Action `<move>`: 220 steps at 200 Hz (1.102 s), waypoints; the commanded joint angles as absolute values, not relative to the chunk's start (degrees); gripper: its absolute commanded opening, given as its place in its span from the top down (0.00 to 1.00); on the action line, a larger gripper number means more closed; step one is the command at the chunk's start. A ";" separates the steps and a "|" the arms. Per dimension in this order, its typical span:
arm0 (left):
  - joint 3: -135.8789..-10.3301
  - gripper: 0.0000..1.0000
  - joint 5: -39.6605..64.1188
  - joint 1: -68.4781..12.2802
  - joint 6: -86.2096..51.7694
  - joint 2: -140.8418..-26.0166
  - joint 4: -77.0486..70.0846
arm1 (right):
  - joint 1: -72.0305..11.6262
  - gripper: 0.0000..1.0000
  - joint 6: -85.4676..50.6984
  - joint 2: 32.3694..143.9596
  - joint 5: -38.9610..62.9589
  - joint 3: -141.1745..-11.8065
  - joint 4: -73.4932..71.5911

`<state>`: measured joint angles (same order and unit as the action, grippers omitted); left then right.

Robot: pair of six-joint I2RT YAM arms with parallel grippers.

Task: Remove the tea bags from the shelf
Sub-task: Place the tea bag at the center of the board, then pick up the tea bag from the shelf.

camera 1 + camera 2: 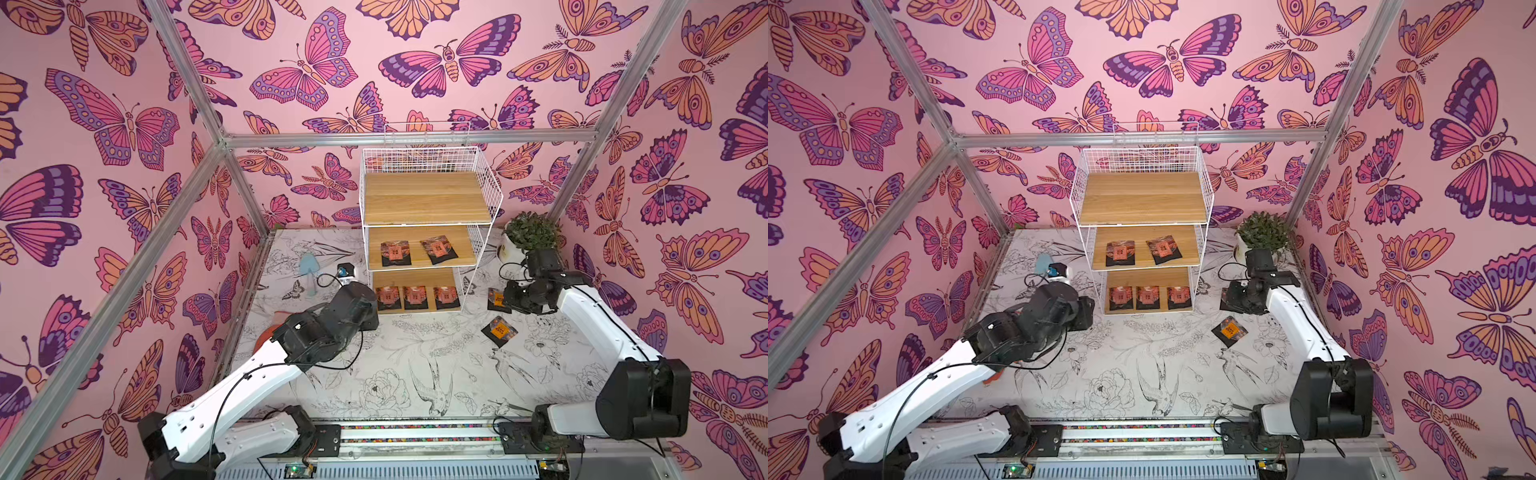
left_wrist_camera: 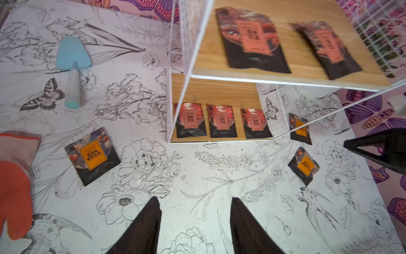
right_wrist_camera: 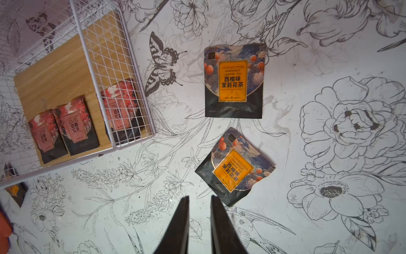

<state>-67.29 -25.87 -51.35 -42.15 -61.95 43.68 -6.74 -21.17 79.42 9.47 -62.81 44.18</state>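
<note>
Hovering right pincer (image 3: 200, 199), narrowly parted, near shelf (image 3: 61, 72)

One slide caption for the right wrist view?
Right pincer, slightly open, empty, near two orange-label tea bags lying beside the shelf.

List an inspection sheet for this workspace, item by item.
Surface: table with a flower-print cover.
Job's things: shelf holds five pink bags, two on the middle board and three on the bottom board. Three orange bags lie on the table, two on the right arm's side and one on the left arm's side.
Clutter: trowel, glove, plant.
Grippers: left gripper open, empty; right gripper slightly open, empty.
Cables: black leads along both arms.
Surroundings: butterfly walls, metal frame.
</note>
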 commanded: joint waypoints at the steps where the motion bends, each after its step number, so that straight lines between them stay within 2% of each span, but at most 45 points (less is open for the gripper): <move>1: -71.32 0.44 -33.17 -55.67 -44.12 -65.70 41.77 | -6.51 0.75 -21.35 77.75 10.98 -61.81 44.76; 18: -74.27 0.43 -35.91 -59.60 -43.47 -69.00 38.91 | -6.57 0.73 -21.23 77.37 11.42 -61.44 44.50; 31: -76.28 0.42 -36.70 -62.31 -41.93 -71.19 35.07 | -6.57 0.68 -21.09 77.10 11.77 -61.11 44.47; 55: -81.06 0.38 -35.15 -63.84 -40.34 -77.59 31.89 | -6.57 0.61 -20.92 76.23 11.82 -60.65 44.66; 94: -85.75 0.31 -32.46 -63.68 -38.75 -84.03 27.20 | -6.57 0.59 -20.88 74.75 12.75 -61.10 44.72; 115: -90.83 0.26 -29.82 -62.41 -40.97 -87.73 30.05 | -6.42 0.58 -20.30 74.50 12.51 -62.16 45.37; 145: -98.01 0.12 -28.46 -60.97 -42.58 -92.68 36.60 | -6.42 0.57 -19.95 75.05 12.63 -63.82 45.66; 220: -103.58 0.08 -27.89 -58.69 -41.49 -98.78 36.52 | -5.51 0.55 -19.61 73.74 12.82 -64.49 45.09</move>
<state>-101.19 -27.18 -58.89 -42.54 -96.75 35.20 -6.61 -20.71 74.81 12.10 -62.52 44.42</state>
